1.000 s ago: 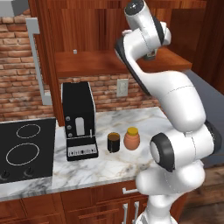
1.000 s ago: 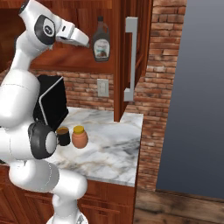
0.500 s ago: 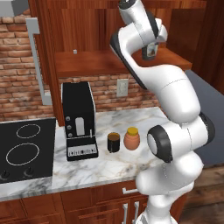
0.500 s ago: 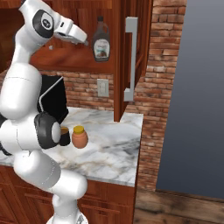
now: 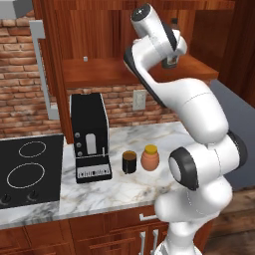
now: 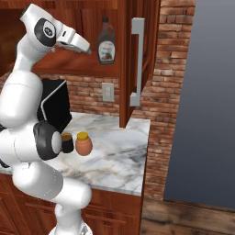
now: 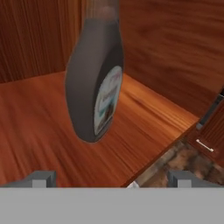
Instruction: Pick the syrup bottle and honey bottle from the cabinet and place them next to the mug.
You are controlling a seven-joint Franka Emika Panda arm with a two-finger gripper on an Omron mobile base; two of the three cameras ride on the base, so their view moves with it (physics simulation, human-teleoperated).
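While unheld, syrup bottle [image 7: 95, 83] on cabinet [image 7: 39, 131] shelf.

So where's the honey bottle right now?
The honey bottle stands on the marble counter, right beside the mug, in front of the robot's base, below the cabinet.
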